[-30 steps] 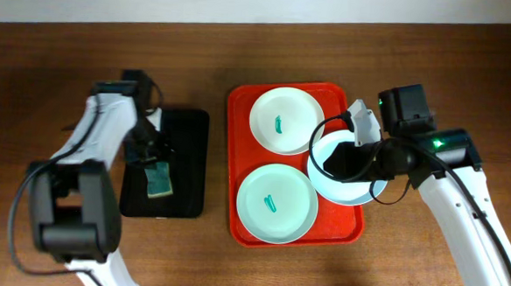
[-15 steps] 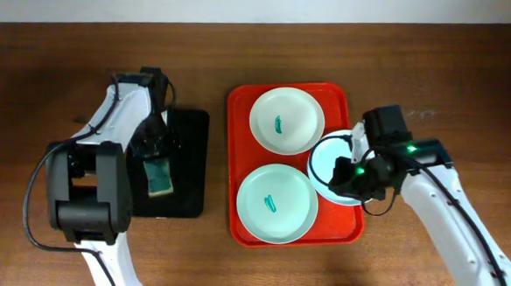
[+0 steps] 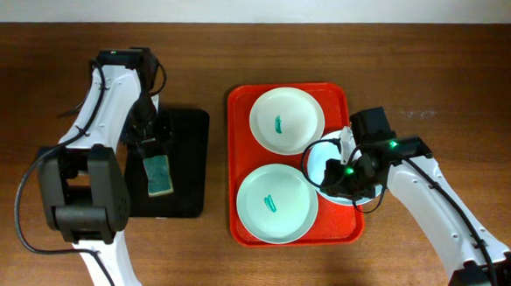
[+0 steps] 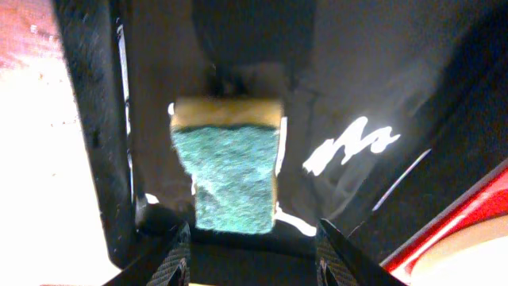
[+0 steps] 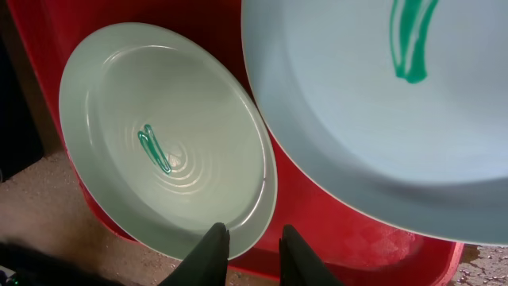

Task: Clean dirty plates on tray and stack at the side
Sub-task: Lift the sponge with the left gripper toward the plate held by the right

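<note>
Dirty plates (image 3: 276, 203), round and pale, are lying on the rectangular red plastic tray (image 3: 240, 151). Left gripper (image 4: 252, 234), part-open and empty, is hovering over a green-faced yellow sponge (image 4: 234, 179). Right gripper (image 5: 252, 238), narrowly open and empty, is hovering over that tray.

A sponge (image 3: 158, 175), green scouring face up over yellow foam, lies on a narrow black tray (image 3: 187, 157) left of centre in the overhead view. A brown wooden table (image 3: 330, 51) fills the frame.
</note>
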`<state>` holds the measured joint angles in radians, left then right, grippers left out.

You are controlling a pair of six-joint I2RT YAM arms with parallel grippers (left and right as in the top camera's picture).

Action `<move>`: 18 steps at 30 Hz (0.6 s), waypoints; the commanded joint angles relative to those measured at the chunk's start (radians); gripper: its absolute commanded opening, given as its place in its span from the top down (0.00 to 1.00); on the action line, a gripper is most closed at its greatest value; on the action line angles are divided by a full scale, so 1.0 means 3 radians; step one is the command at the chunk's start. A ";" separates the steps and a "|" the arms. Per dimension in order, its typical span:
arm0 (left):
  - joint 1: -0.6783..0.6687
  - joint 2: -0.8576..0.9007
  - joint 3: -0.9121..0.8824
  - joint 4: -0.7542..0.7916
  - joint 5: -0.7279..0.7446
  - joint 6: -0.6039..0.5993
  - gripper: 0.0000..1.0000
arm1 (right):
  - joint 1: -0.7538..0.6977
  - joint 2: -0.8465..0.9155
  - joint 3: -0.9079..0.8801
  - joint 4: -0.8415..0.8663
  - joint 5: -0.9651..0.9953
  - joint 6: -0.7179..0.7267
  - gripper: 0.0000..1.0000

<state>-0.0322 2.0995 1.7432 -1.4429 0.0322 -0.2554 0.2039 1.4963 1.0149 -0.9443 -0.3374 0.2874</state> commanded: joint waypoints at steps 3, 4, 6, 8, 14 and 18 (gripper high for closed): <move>0.0070 0.0001 -0.0576 0.0342 -0.0028 -0.0084 0.61 | 0.0020 0.0009 -0.0014 0.0010 -0.0018 -0.0020 0.75; 0.0061 0.0001 -0.0753 0.0538 0.0003 -0.0081 0.62 | 0.0020 0.0009 -0.0014 0.0010 -0.0017 -0.0020 0.75; 0.0042 0.0001 -0.1020 0.0816 0.0018 -0.0079 0.65 | 0.0020 0.0009 -0.0014 0.0010 0.0023 -0.0020 0.75; 0.0023 0.0001 -0.1245 0.1069 0.0014 -0.0078 0.75 | 0.0020 0.0009 -0.0014 0.0009 0.0034 -0.0020 0.75; 0.0024 0.0001 -0.1283 0.1329 0.0017 -0.0043 1.00 | 0.0022 0.0009 -0.0069 -0.0139 0.0172 0.0112 0.76; 0.0024 0.0000 -0.0996 0.1181 0.0017 0.0126 1.00 | 0.0028 0.0015 -0.0348 0.0017 0.0179 0.0156 0.76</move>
<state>-0.0261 2.0594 1.3846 -1.0931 0.0479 -0.2642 0.2039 1.4963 0.9703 -0.9611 -0.3092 0.3141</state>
